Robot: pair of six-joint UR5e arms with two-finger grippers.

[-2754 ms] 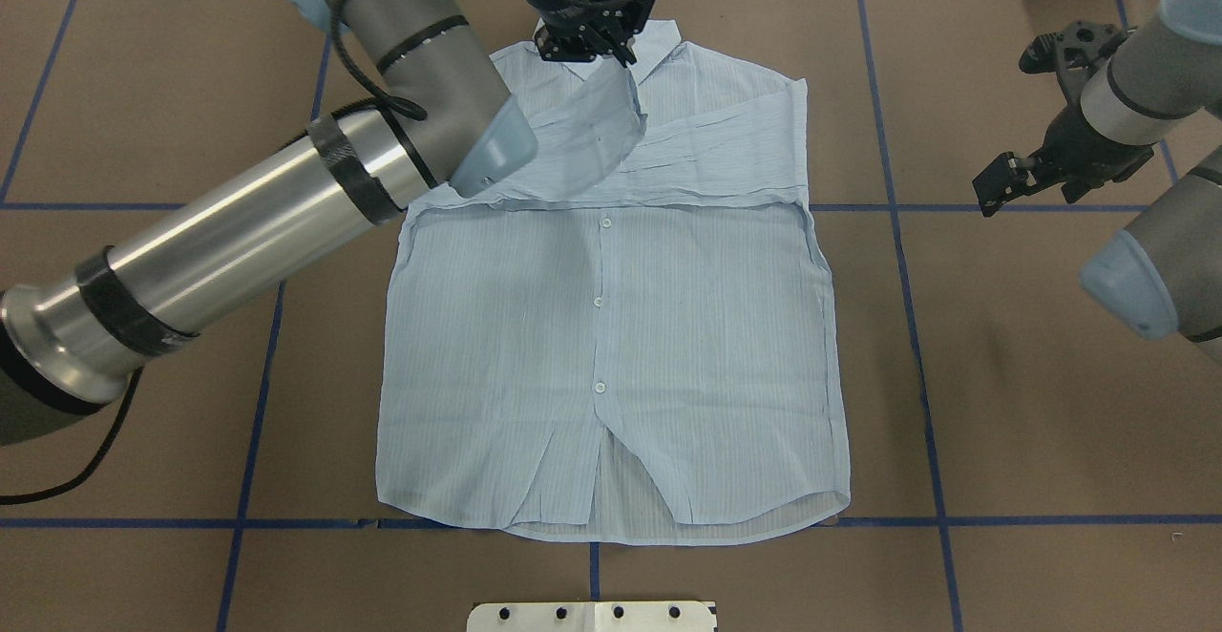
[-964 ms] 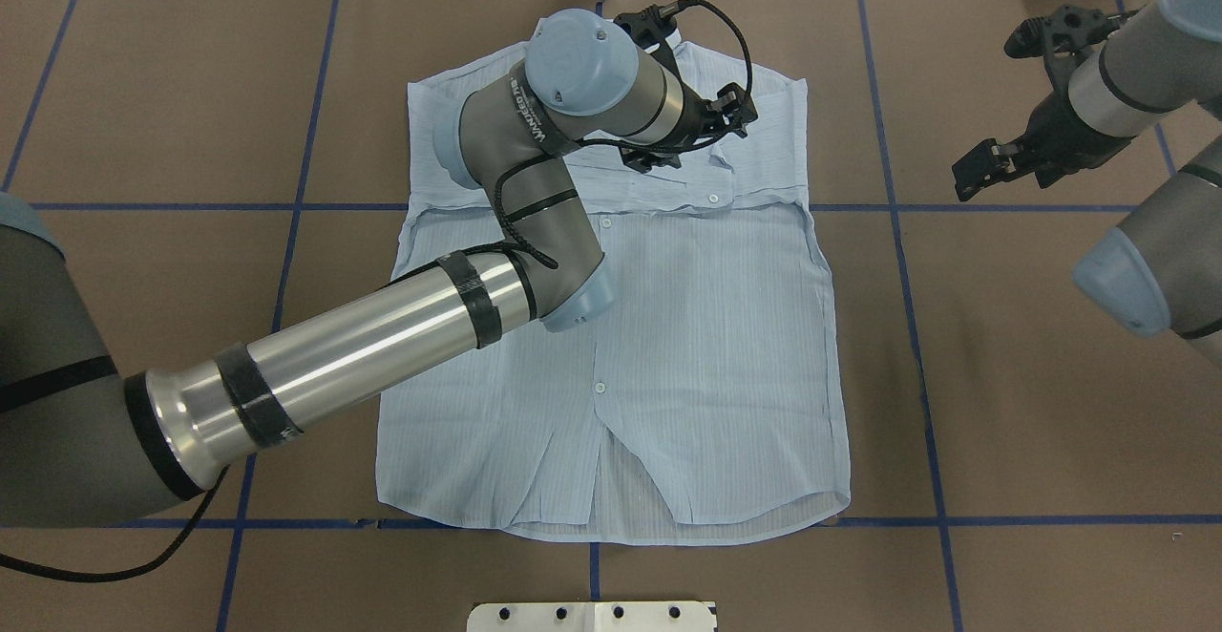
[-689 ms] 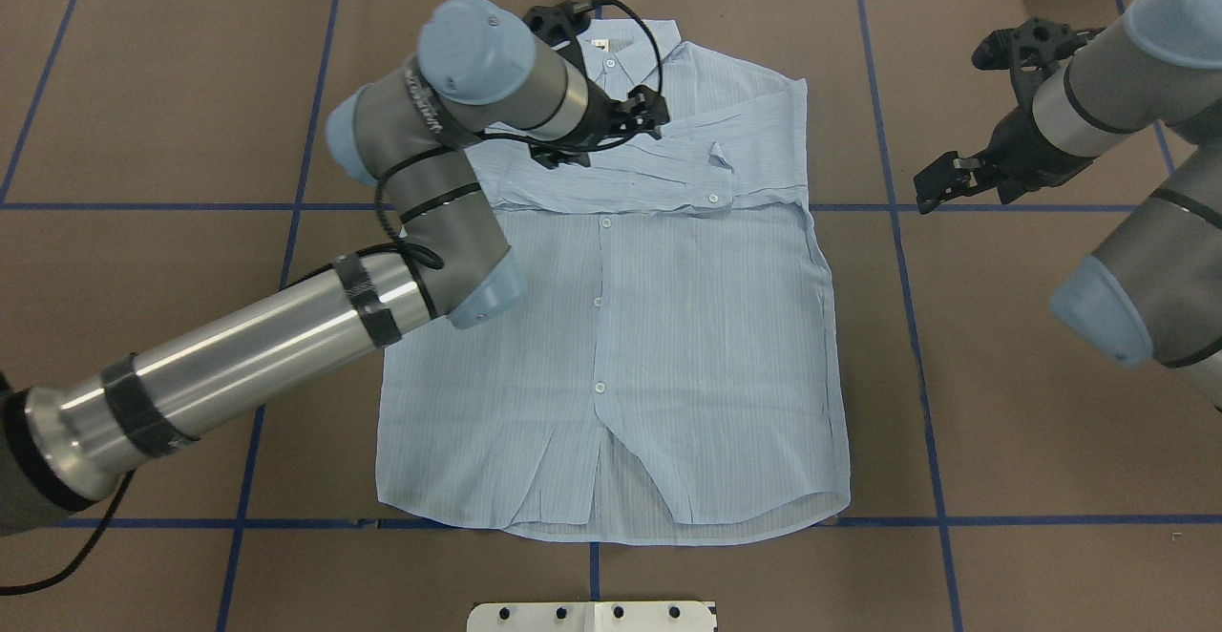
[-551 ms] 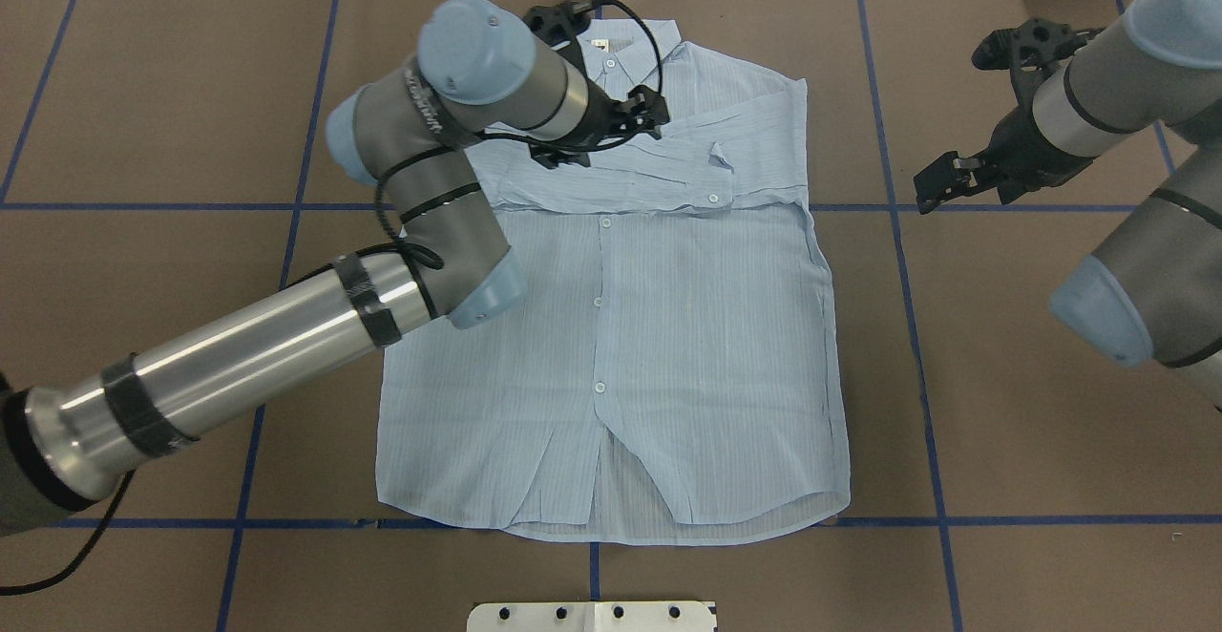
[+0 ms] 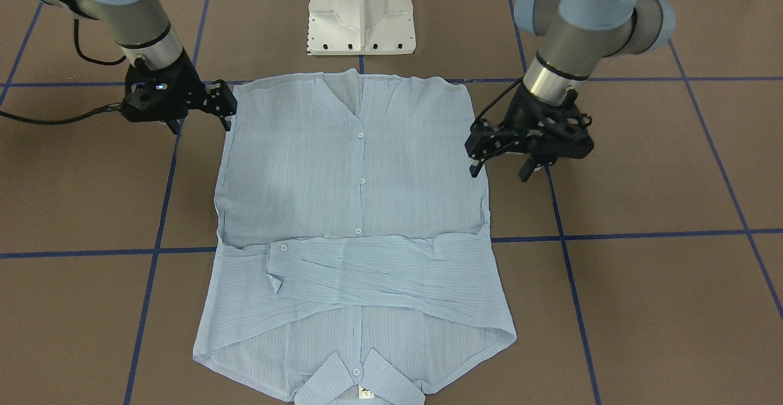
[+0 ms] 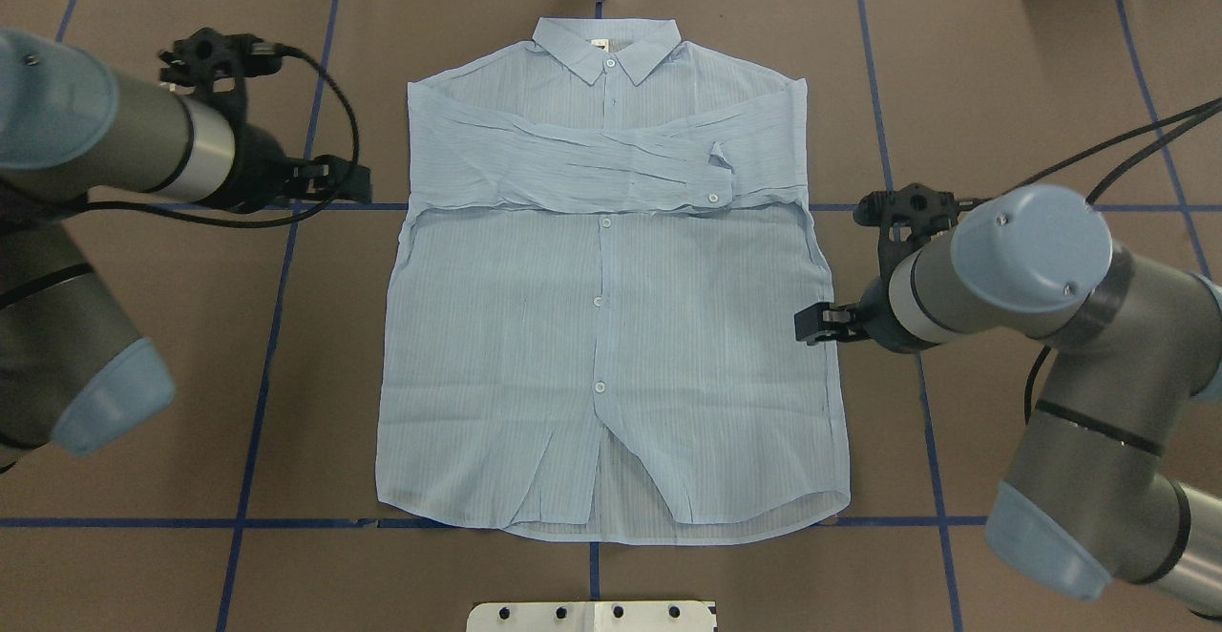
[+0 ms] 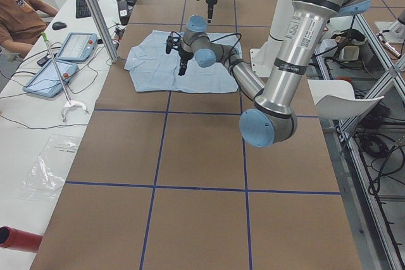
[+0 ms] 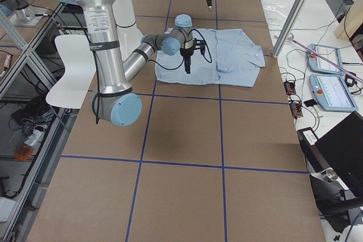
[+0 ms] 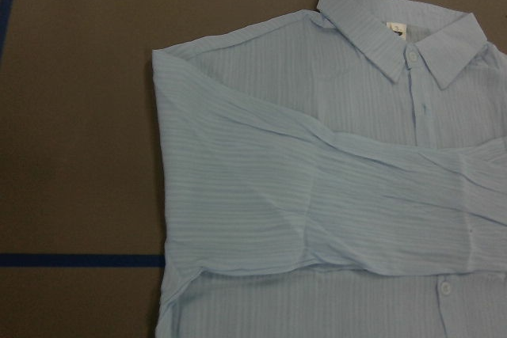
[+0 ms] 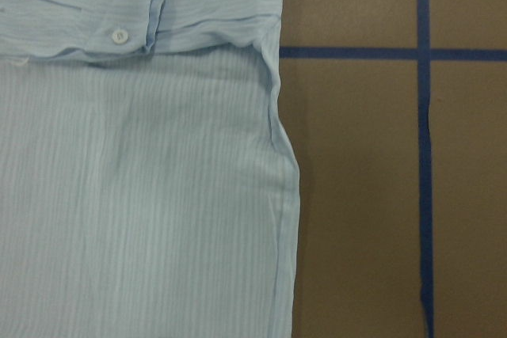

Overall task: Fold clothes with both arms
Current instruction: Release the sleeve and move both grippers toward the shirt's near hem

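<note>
Though flat, shirt [image 5: 355, 178] beside right hand [image 5: 202, 127]

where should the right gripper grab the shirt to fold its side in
Probably best to pinch the shirt at its right side edge, just below the crossed sleeves, coming in from the robot's right. That edge lies flat and uncovered, and the right gripper hangs open by it.

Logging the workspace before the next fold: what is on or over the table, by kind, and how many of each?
Pale-blue striped shirt: 1
Robot arms: 2 (left arm, right arm)
White pedestal base: 1
Total: 4
</note>
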